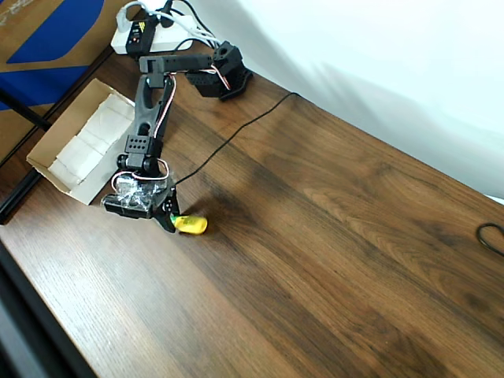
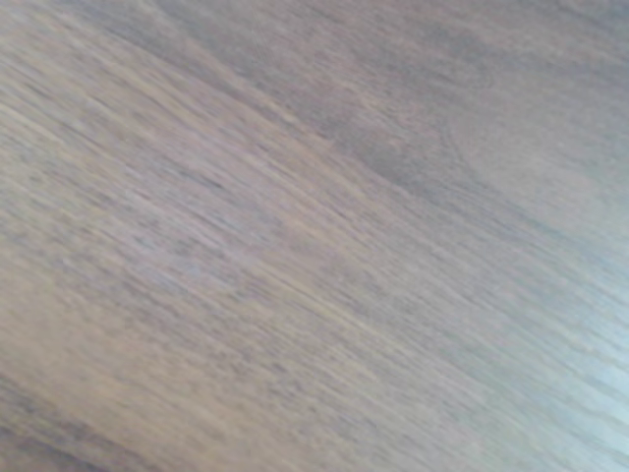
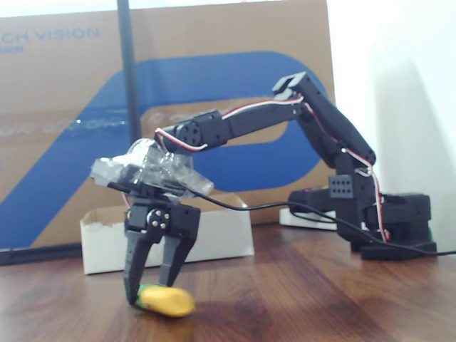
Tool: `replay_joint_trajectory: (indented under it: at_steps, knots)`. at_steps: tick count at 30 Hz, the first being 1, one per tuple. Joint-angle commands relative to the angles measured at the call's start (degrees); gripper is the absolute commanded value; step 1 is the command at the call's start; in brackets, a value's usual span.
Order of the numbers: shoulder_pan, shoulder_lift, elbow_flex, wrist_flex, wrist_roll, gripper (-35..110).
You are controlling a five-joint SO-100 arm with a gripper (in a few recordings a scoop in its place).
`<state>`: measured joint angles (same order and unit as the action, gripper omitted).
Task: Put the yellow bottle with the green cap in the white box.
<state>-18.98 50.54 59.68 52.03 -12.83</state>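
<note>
We see the small bright yellow teardrop-shaped plastic bottle with the green cap (image 3: 166, 300) lying on its side on the dark brown wood-grain worktop (image 3: 320, 299); in the overhead view the bottle (image 1: 191, 225) points its green end toward the arm. At its green end hangs the black two-finger claw (image 3: 149, 281), pointing down at a slant. Its fingers are spread partly apart, and in the fixed view the left fingertip (image 3: 130, 296) reaches down beside the bottle's cap end while the other finger stops just above the yellow body. We cannot tell whether either finger touches the bottle, and it is not gripped or lifted. In the overhead view the claw (image 1: 171, 220) sits at the bottle's left end.

The wrist behind the claw carries a clear plastic-wrapped camera module (image 3: 146, 171), and a thin black cable (image 1: 236, 134) runs from it across the worktop.

The shallow rectangular white cardboard box with tan edges (image 1: 75, 142) stands open-topped near the worktop's left edge in the overhead view, just beside the arm's forearm and well apart from the bottle. In the fixed view the box (image 3: 221, 235) sits behind the claw.

Behind it leans a large brown-and-blue cardboard sheet (image 3: 64, 107). The wrist view gives us blurred wood grain of the worktop (image 2: 314, 236).
</note>
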Motion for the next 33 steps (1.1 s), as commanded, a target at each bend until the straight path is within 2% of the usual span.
replay_joint_trajectory:
  at_steps: [1,6,22,33]
  knots:
    - [-0.53,5.98,-1.67,0.09,-1.32,9]
    - [-0.18,6.33,-1.67,0.09,-1.32,0]
    - [1.32,10.63,-1.67,0.44,1.93,0]
    - [5.36,21.36,2.46,1.05,5.01,0]
